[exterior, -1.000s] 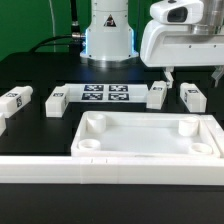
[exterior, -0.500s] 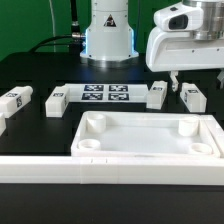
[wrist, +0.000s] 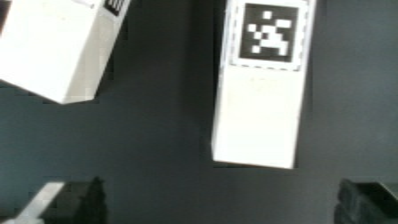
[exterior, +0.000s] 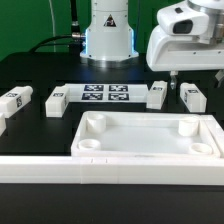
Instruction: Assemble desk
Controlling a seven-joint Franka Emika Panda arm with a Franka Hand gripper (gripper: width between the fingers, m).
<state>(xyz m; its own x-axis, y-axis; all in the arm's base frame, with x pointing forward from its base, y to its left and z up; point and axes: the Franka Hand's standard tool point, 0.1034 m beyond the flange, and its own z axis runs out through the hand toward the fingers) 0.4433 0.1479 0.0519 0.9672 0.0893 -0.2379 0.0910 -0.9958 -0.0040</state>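
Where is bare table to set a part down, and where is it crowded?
Free: black table on the exterior view's left, between white block legs and the white plastic tray-like desk top. Crowded: the other legs under the end effector.

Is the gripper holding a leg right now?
No: the wrist view shows the gripper open and empty, with a leg lying untouched beneath it.
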